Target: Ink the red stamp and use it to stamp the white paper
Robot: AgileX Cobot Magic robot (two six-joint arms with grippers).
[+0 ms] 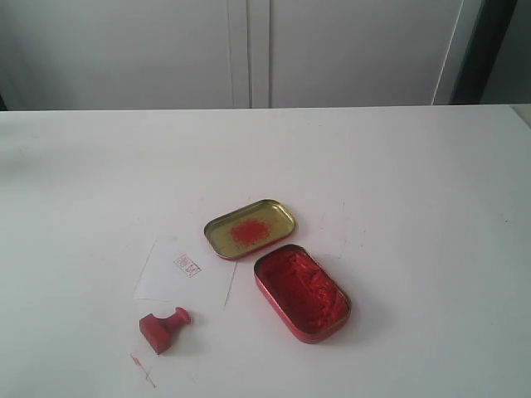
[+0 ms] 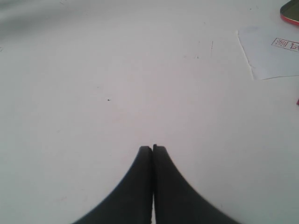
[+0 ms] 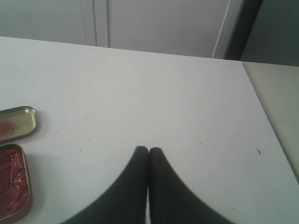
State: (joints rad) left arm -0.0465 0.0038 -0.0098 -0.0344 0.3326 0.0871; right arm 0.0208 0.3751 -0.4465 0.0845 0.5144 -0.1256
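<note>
The red stamp (image 1: 163, 327) lies on its side on the table, just in front of the white paper (image 1: 184, 272). The paper bears a small red printed mark (image 1: 187, 265); its corner with that mark also shows in the left wrist view (image 2: 273, 53). My left gripper (image 2: 152, 148) is shut with nothing in it, over bare table away from the paper. Over bare table too, my right gripper (image 3: 148, 150) is shut and empty, to the side of the tins. Neither gripper shows in the exterior view.
An open red ink tin (image 1: 301, 292) full of red ink sits right of the paper, seen also in the right wrist view (image 3: 13, 182). Behind it lies its gold lid (image 1: 250, 228) with a red smudge. A red streak (image 1: 143, 369) marks the table near the front edge.
</note>
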